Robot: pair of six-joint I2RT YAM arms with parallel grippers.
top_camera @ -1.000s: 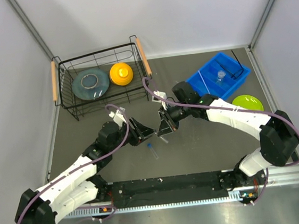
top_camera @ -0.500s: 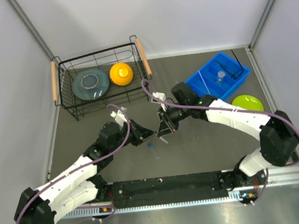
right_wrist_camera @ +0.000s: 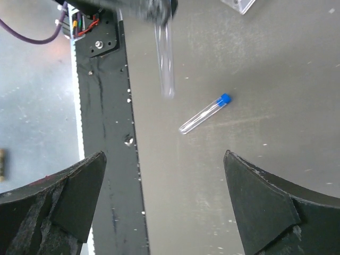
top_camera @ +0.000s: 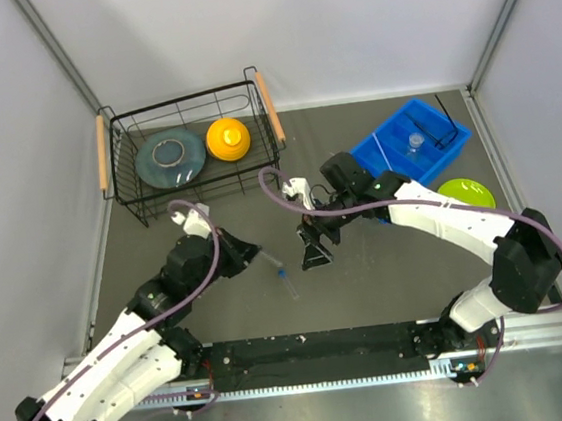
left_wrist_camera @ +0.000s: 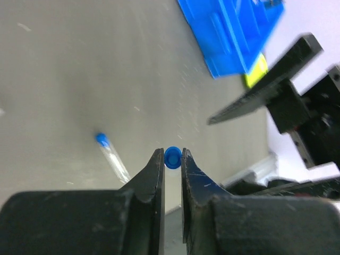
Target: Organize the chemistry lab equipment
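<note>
My left gripper (left_wrist_camera: 171, 155) is shut on a thin clear test tube, whose blue cap (left_wrist_camera: 172, 158) shows end-on between the fingertips. From above, that left gripper (top_camera: 252, 251) hangs left of centre with the held tube (top_camera: 267, 261) sticking out of it. The same tube appears blurred in the right wrist view (right_wrist_camera: 165, 58). A second blue-capped test tube (top_camera: 288, 282) (right_wrist_camera: 204, 115) (left_wrist_camera: 112, 158) lies flat on the table. My right gripper (top_camera: 316, 255) (right_wrist_camera: 163, 159) stands wide open above the table, holding nothing. A small clear vial (top_camera: 415, 142) and a pair of black-framed glasses lie in the blue tray (top_camera: 375, 146).
A black wire basket (top_camera: 136, 190) at the back left holds a grey plate (top_camera: 169, 158) and a yellow dome (top_camera: 227, 138). A lime-green plate (top_camera: 466, 192) lies at the right. A clear plastic corner (right_wrist_camera: 241, 4) shows at the top edge of the right wrist view.
My left gripper closed on the test tube and drew back to the left with it. My right gripper opened wide and let the tube go.
</note>
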